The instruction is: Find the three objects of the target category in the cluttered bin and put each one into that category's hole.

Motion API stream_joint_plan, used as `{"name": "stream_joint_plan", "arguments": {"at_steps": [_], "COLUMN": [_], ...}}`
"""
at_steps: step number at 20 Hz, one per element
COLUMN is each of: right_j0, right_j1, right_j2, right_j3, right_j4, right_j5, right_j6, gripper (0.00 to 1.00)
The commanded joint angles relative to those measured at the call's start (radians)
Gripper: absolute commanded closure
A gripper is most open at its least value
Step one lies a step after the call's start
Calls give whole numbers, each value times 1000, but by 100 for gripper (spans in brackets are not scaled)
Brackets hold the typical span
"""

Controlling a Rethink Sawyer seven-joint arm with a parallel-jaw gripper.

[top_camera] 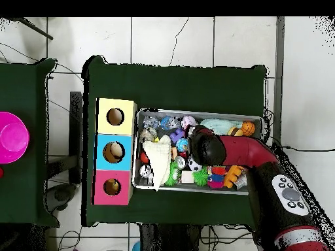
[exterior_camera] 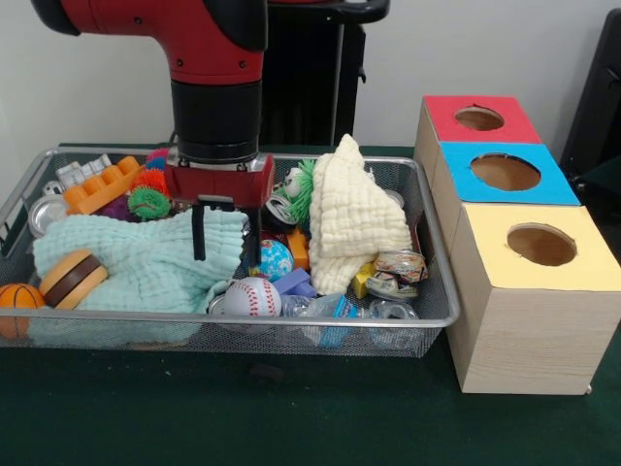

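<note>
The wire mesh bin [exterior_camera: 291, 318] holds mixed clutter. My gripper [exterior_camera: 225, 241] hangs open and empty in the bin's middle, its black fingers [exterior_camera: 199, 233] just above a mint cloth [exterior_camera: 136, 267]. A blue patterned ball [exterior_camera: 275, 259] lies beside the right finger. A baseball [exterior_camera: 251, 297] lies at the near rim and a basketball [exterior_camera: 17, 301] at the near left corner. Three wood-grain boxes stand right of the bin, with holes in red [exterior_camera: 478, 118], blue [exterior_camera: 505, 173] and yellow [exterior_camera: 540, 246] tops. In the overhead view the arm's end [top_camera: 208, 149] hides the gripper over the bin [top_camera: 196, 112].
A bunched cream cloth [exterior_camera: 354, 223] stands tall right of the gripper. Also in the bin are a burger-like toy [exterior_camera: 71, 278], an orange block [exterior_camera: 102, 184], a green spiky ball [exterior_camera: 149, 202], crushed cans [exterior_camera: 398, 272] and a clear bottle [exterior_camera: 340, 309]. A pink bowl [top_camera: 13, 137] sits on a side table.
</note>
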Motion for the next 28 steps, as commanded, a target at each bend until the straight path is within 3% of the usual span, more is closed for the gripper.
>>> {"name": "stream_joint_plan", "arguments": {"at_steps": [1, 10, 28], "right_j0": [-11, -70, -98], "right_j1": [33, -4, 100], "right_j2": [8, 29, 23], "right_j3": [13, 73, 66], "right_j4": [-91, -120, -215], "right_j5": [-61, -30, -104], "right_j6": [-19, -53, -18], "gripper": [0, 0, 0]}}
